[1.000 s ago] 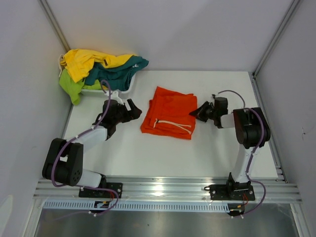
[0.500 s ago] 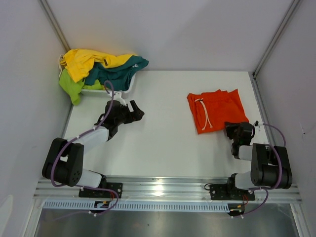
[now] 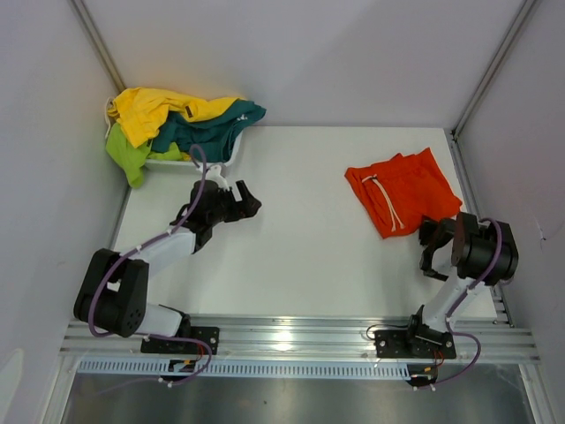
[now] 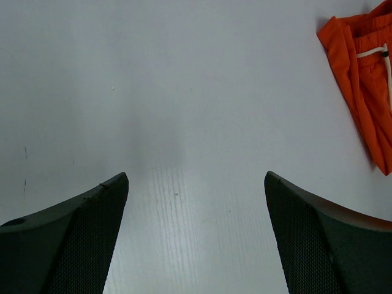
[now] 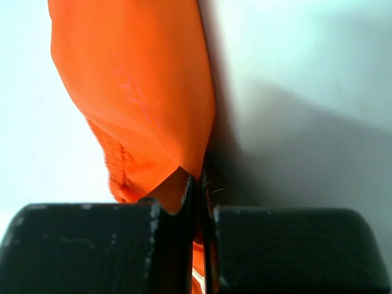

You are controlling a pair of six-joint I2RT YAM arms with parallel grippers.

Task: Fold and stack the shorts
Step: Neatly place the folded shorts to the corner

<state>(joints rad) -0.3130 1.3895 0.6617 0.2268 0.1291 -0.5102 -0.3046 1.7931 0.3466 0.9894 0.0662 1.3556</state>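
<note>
Right hand [image 3: 430, 231]: clamped shut on the near edge of the orange shorts [image 3: 404, 190]. Wrist view confirms it, with orange fabric [image 5: 141, 79] pinched between closed fingers [image 5: 177, 245] and a fold of cloth bunched just ahead of the tips.

Right arm: folded back tight, elbow over the near right corner of the desk [image 3: 300, 256], wrist angled toward the shorts.

Orange shorts: on the right side of the desk, lying mostly flat, white drawstring [image 3: 388, 201] on top, near corner at the right hand. Cannot tell if that corner is lifted off the surface.

Left hand [image 3: 247, 200]: wide open, gripping nothing. From its own camera, only bare desk between the two fingers [image 4: 79, 239], orange shorts just at the top right edge [image 4: 367, 79].

Left arm: stretched forward from its base, hand low over the desk and pointing right, just beside the white basket [image 3: 190, 163].

Basket in the far left corner, heaped with the yellow pair [image 3: 154, 108] on top, teal pair [image 3: 212, 128] draped right, lime-green pair [image 3: 128, 155] hanging over the left rim. Well apart from the orange shorts.
</note>
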